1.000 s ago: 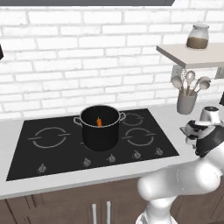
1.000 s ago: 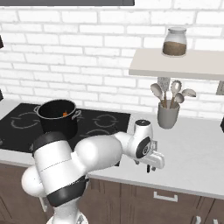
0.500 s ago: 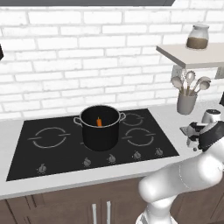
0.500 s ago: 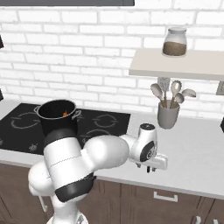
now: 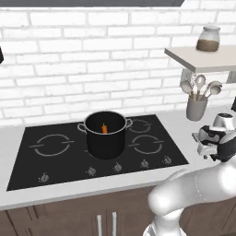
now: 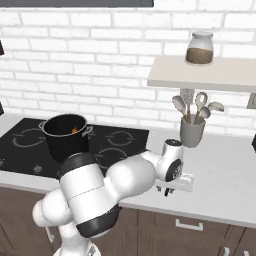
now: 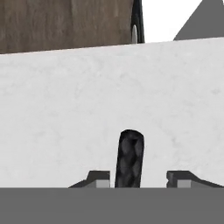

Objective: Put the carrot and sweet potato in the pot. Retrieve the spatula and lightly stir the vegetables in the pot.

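1. Gripper (image 7: 138,177), low over the white worktop (image 7: 109,96), jaws apart.
2. A dark oblong thing (image 7: 129,158), likely the spatula's handle, lies between them, long axis pointing away, not yet clamped.
3. Pot (image 5: 106,133) with carrot (image 5: 104,128) stands far left.

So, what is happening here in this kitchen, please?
A white robot arm is working at the counter right of the stove. Its gripper is low over the counter, with a dark, thin handle-like thing standing between its fingers; the fingers are apart from it, so it is not gripped yet. It may be the spatula handle, but I cannot tell. The carrot is already in the black pot on the stove.
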Controlling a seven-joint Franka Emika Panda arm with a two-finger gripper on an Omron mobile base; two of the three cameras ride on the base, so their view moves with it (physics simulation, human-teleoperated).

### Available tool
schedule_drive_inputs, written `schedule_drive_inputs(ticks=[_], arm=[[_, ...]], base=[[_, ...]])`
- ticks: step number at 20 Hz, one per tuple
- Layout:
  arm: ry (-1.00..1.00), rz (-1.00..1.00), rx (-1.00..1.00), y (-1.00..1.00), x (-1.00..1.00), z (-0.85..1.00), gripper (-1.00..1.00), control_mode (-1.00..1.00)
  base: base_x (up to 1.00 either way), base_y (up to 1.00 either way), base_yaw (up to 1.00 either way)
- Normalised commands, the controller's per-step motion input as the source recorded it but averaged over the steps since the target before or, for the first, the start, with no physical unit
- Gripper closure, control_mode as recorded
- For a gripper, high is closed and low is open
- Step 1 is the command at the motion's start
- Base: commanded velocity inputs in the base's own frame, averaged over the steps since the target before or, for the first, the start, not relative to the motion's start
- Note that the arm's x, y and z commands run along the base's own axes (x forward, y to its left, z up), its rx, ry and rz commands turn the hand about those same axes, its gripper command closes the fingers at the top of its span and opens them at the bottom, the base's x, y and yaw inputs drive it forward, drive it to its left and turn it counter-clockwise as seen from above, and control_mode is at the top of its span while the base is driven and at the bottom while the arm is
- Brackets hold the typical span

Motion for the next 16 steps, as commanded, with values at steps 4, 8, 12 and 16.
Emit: schedule_drive_inputs(ticks=[4, 8, 12, 16], arm=[[0.00, 0.14, -0.02, 0.08, -0.58, 0.60, 1.00, -1.00], [-0.01, 0.31, -0.16, 0.39, -0.84, 1.00, 1.00, -1.00], [0.00, 0.44, -0.38, 0.86, -0.70, 1.00, 1.00, -1.00], [-0.10, 0.51, -0.40, 0.80, -0.69, 1.00, 1.00, -1.00]], base=[[0.00, 0.00, 0.00], [0.00, 0.00, 0.00], [0.00, 0.00, 0.00], [0.00, 0.00, 0.00]])
